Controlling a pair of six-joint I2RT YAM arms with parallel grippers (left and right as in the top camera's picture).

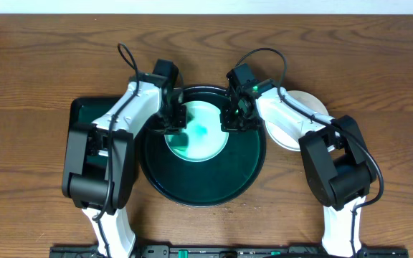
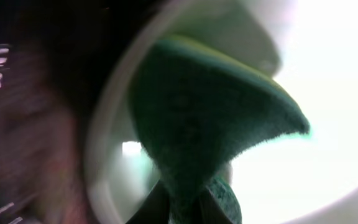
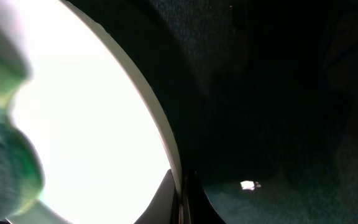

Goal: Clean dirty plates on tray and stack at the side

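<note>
Overhead: even, soft light, sharp focus.
Left wrist: plate (image 2: 328, 93) beyond the left claw (image 2: 182, 208) blown out white; sponge (image 2: 210, 118) in it blurred.
Right wrist: plate (image 3: 86, 124) glaring, tray (image 3: 278, 93) nearly black, one glint.

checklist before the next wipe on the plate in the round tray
1. Sponge pinched in the left gripper: ok.
2. Right gripper steadying the plate: ok, the rim runs in between its fingers.
3. Plate lying flat inside the tray: ok.
4. Plate clean: not ok, a green smear shows in the middle.
5. Sponge pressed on the plate surface: cannot tell, the left wrist view is blurred.
6. Stacking spot at the side: ok, a white dish lies right of the tray, partly under the right arm.
</note>
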